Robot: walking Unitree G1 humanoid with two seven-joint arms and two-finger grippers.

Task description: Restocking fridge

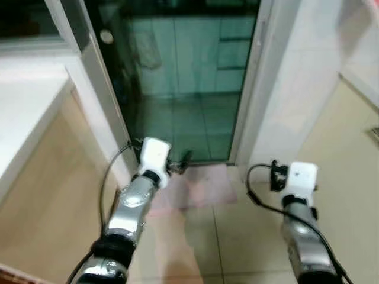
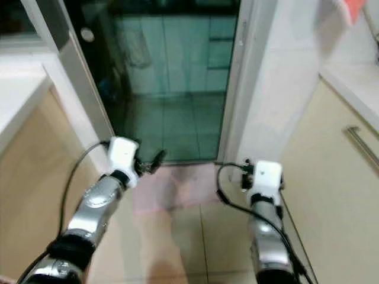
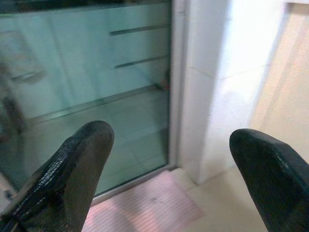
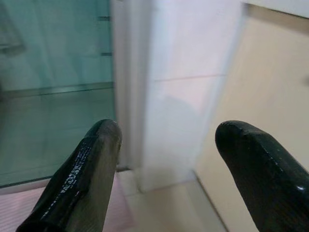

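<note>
My left gripper (image 3: 169,145) is held out at about waist height, open, with nothing between its two black fingers (image 3: 72,169). It points toward a dark glass sliding door (image 1: 183,89) and the pink mat (image 1: 195,186) at the door's foot. My right gripper (image 4: 169,140) is also open and empty. It faces the white door post and wall (image 4: 178,96) to the right of the glass. Both silver arms reach forward over the tiled floor, the left arm (image 1: 133,204) and the right arm (image 1: 302,236).
A white countertop (image 1: 23,106) over a beige cabinet (image 1: 47,201) runs along my left. Another beige cabinet (image 2: 349,195) with a metal bar handle (image 2: 362,148) lines my right. A white wall section (image 1: 296,89) stands right of the door. A narrow tiled aisle (image 1: 237,236) lies between.
</note>
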